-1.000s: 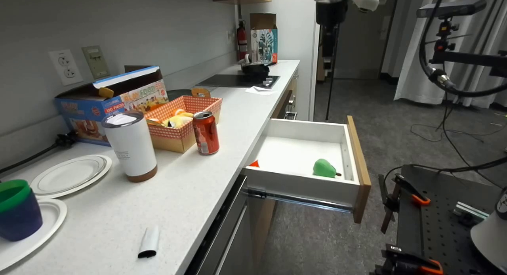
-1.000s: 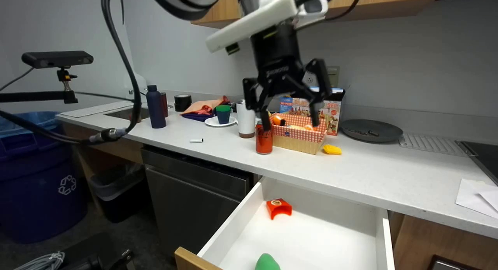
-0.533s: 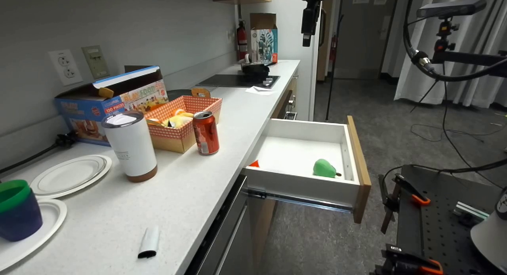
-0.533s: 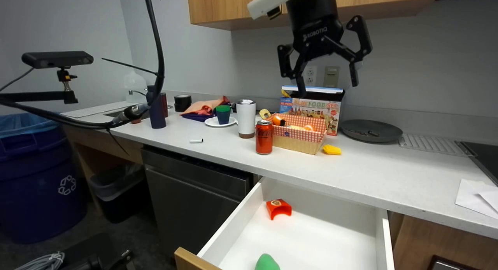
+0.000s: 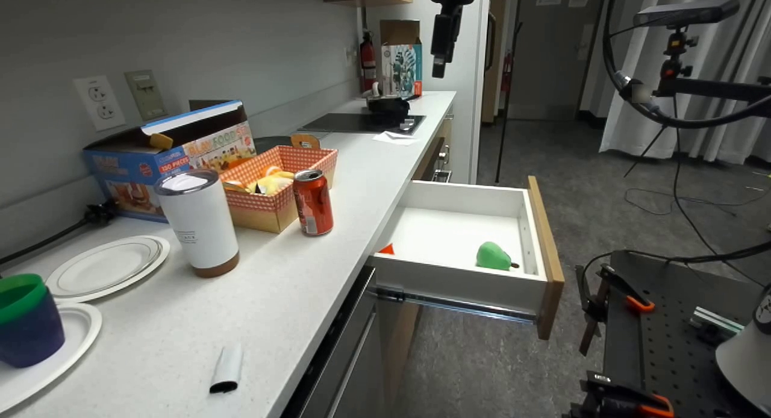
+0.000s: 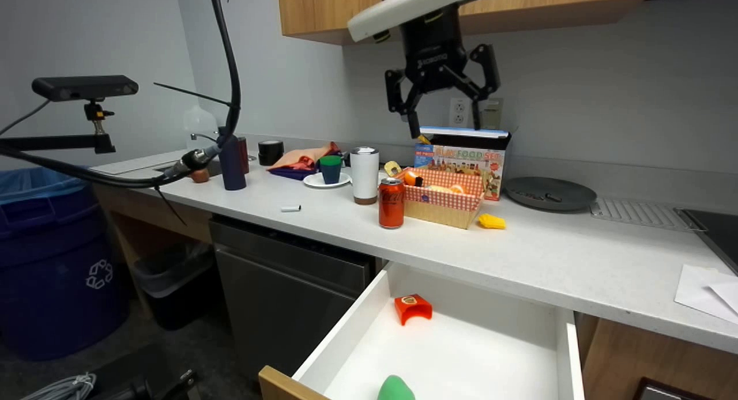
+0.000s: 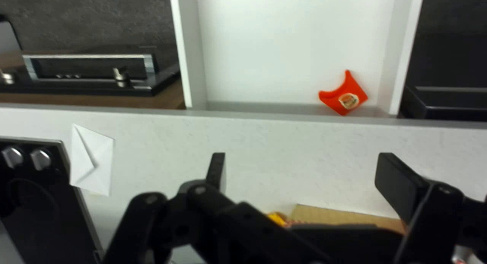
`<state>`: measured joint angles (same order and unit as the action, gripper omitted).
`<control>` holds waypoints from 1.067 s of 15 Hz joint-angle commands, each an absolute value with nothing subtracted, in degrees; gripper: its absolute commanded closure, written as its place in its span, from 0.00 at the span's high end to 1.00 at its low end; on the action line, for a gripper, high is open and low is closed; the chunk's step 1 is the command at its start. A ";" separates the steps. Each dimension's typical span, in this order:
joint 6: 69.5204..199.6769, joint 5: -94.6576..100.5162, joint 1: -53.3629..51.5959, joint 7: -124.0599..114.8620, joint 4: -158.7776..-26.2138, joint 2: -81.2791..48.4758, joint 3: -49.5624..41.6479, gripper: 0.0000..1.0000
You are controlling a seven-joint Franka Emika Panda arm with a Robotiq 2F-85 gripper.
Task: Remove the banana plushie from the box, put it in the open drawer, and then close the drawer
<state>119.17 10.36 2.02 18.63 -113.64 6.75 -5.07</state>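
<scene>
The pale-yellow banana plushie (image 5: 275,181) lies inside the box (image 5: 258,218) among other toy pieces. In an exterior view only a little of the plushie (image 6: 440,189) shows above the rim of the box (image 6: 439,213). My gripper (image 6: 445,128) is open and empty, high above the box and counter. In the wrist view the open fingers (image 7: 300,161) frame bare countertop. Only a tan side of the box (image 7: 342,213) shows there, and the plushie is hidden. The drawer (image 5: 452,225) is pulled out, and its white interior also shows in the wrist view (image 7: 281,47).
A red can (image 6: 391,203) and a white tumbler (image 6: 364,175) stand beside the box. A printed carton (image 6: 467,161) is behind it. A yellow piece (image 6: 492,222) lies beside it. The drawer holds a green toy (image 5: 494,256) and a red holder (image 6: 413,308).
The gripper rose from in front of the box, then came down slightly and shifted inward over the counter. It stays open. The plushie, box and drawer have not moved.
</scene>
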 commanded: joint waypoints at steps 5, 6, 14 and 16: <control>129.86 -3.15 -3.71 21.98 -101.71 -4.75 2.08 1.00; 131.24 -3.24 -3.92 21.35 -99.99 -6.58 2.93 1.00; 131.75 -1.09 -3.57 18.97 -100.00 -7.31 4.08 1.00; 134.04 -1.72 -3.48 19.34 -98.84 -10.22 4.16 1.00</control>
<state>132.00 -1.23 -3.95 19.02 -100.31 -7.41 3.63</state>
